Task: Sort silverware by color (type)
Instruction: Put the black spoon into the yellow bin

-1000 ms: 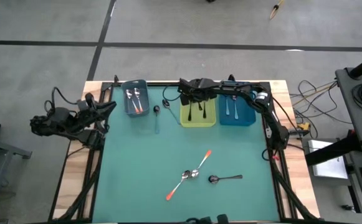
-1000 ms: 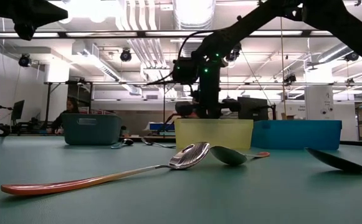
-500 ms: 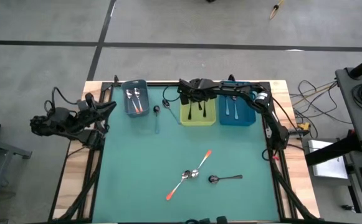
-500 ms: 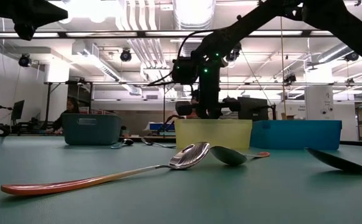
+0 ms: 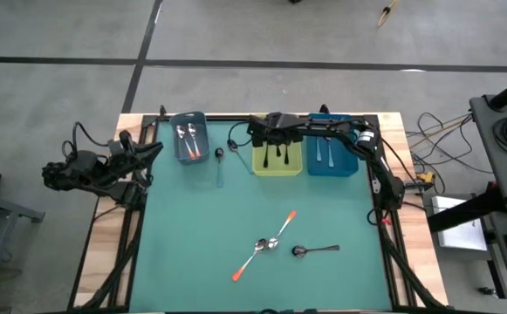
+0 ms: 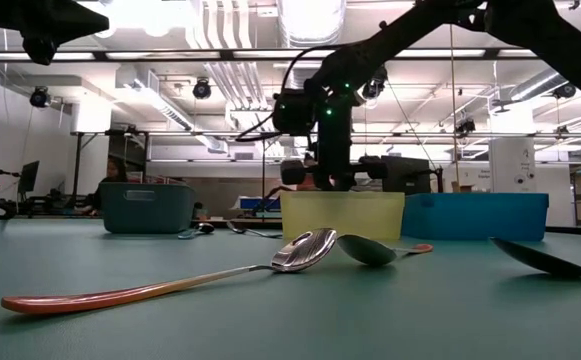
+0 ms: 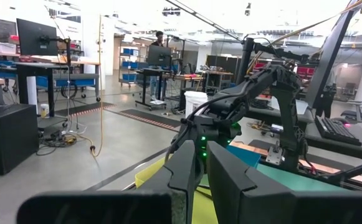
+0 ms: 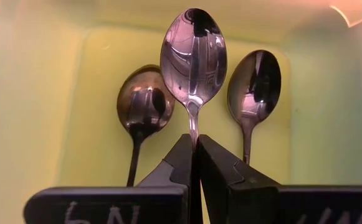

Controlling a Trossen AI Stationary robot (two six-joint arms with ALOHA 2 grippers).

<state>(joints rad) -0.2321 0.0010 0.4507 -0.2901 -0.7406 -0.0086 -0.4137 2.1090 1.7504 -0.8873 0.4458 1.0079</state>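
Near edge of bench (image 5: 183, 262): two orange-handled spoons (image 5: 266, 245) bowl to bowl, dark spoon (image 5: 316, 250) beside, all well apart from yellow bin (image 5: 277, 157). Right jaws (image 8: 194, 163) pinched tight on held spoon (image 8: 193, 59), hanging over yellow bin, bowl pointing away from jaws, long axis in line with two dark spoons lying inside. Left jaws (image 7: 204, 180) nearly closed, empty, parked off bench, far from bin.

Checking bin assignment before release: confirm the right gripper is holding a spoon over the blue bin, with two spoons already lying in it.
Not quite. The right gripper, shut on the spoon, is over the yellow bin, not the blue one. The right wrist view shows this, with two spoons already lying in it.
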